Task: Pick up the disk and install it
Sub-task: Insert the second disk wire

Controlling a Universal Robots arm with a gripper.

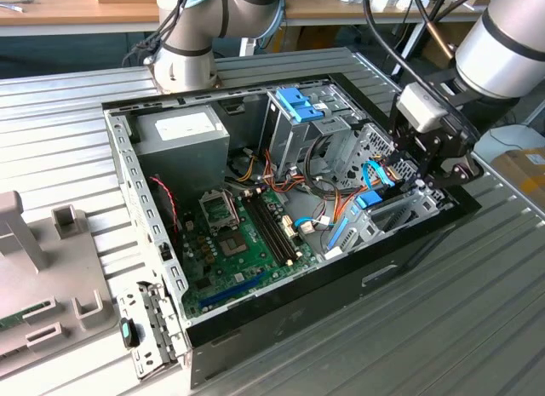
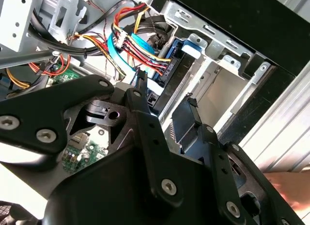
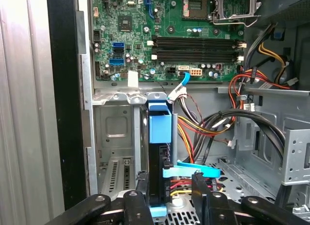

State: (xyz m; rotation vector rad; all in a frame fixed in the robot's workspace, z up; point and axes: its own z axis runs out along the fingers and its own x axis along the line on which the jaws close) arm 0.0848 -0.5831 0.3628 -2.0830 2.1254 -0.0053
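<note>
In the exterior view the end effector (image 1: pixel 417 176) is at the right end of the open computer case (image 1: pixel 128 170), over the drive bays. In the first wrist view its fingers (image 3: pixel 135 205) flank the disk (image 3: pixel 160 133) (upright, blue-framed) in its bay; whether they clamp it, I cannot tell.

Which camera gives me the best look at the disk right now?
The first wrist view: the disk stands edge-on in its blue carrier, between the jaws. The second wrist view shows its cabled end; in the exterior view only blue bits show by the gripper.
</note>
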